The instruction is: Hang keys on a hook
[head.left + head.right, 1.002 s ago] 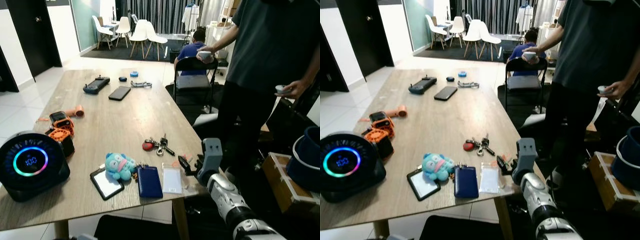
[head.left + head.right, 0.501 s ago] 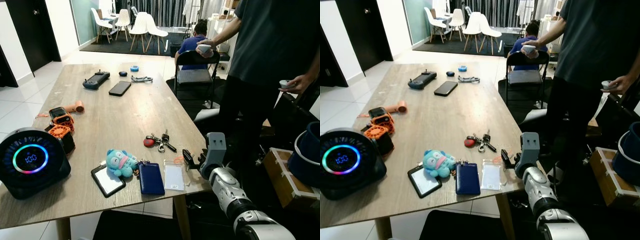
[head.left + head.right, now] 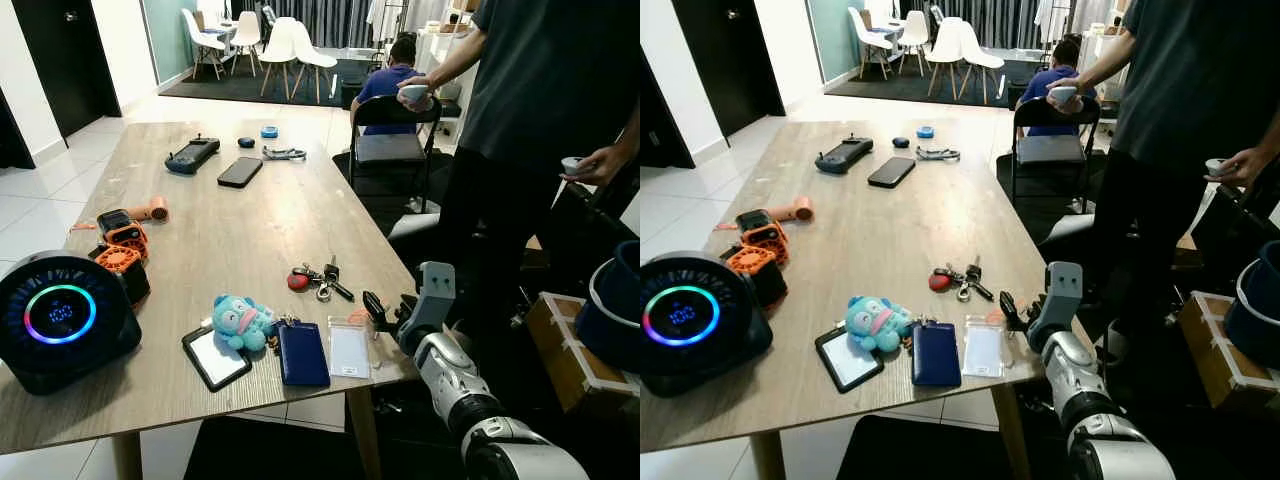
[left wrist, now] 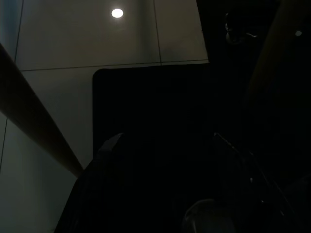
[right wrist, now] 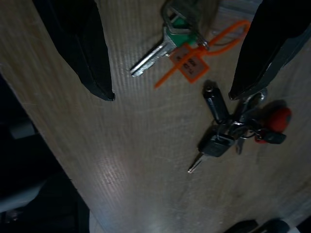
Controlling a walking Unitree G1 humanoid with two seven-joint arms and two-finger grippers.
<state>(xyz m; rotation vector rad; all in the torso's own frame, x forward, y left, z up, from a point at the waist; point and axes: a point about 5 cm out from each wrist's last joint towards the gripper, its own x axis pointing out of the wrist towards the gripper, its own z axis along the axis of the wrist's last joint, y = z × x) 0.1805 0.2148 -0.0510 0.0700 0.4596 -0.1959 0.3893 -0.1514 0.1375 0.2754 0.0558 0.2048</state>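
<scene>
- Your right hand (image 5: pixel 170 68) sits at the right edge of the tabletop (image 3: pixel 230 230), low over the wood, fingers (image 5: pixel 80 43) spread wide apart and holding nothing.
- Between those fingers in the right wrist view lies a single key with a green head (image 5: pixel 167 41) and an orange tag (image 5: pixel 187 60) on an orange loop.
- The key bunch (image 3: pixel 318 280) lies flat on the tabletop just beyond the fingertips, not touched: black-headed keys, a metal ring and a red fob (image 3: pixel 297 282).
- Near your edge of the tabletop, in a row: a clear card sleeve (image 3: pixel 349 350), a dark blue card holder (image 3: pixel 302 354), a teal plush toy (image 3: pixel 238 321) and a black-framed card (image 3: pixel 214 358).
- Farther left stand a round black speaker with a glowing ring (image 3: pixel 60 318) and orange and black gadgets (image 3: pixel 120 248).
- At the far end lie a phone (image 3: pixel 240 172) and a black controller (image 3: pixel 192 155).
- A person in a dark shirt (image 3: pixel 545 90) stands right of the tabletop, a small device in each hand; another person sits behind a black chair (image 3: pixel 390 135).
- Your left hand: the wrist view is too dark, so you cannot tell its finger state.
</scene>
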